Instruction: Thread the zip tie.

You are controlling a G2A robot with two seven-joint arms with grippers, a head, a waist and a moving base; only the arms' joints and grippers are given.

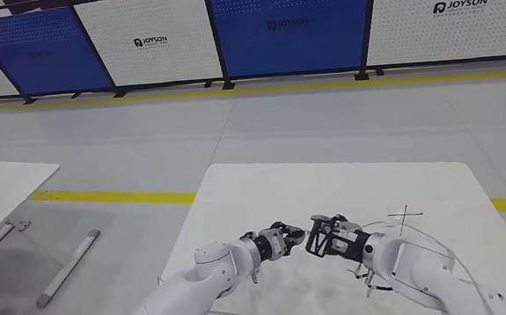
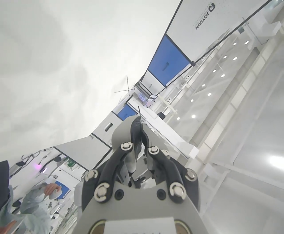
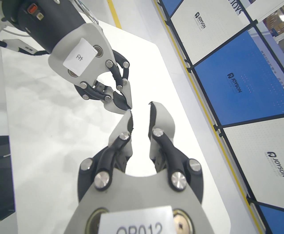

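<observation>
Right gripper (image 3: 141,108) fingers spread, empty, nearly tip to tip with left gripper (image 3: 128,106), whose fingers pinch a thin black zip tie (image 2: 139,112) above the tabletop (image 1: 264,192), one end poking free; threading looks yet to be done.

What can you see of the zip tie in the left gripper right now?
The zip tie is a thin, dark, plastic-looking strip, straight and narrow. The left gripper is shut on it over the white table, with a short pointed end sticking out past the fingertips, close to one fingertip of the open right gripper. Its head is hidden.
</observation>
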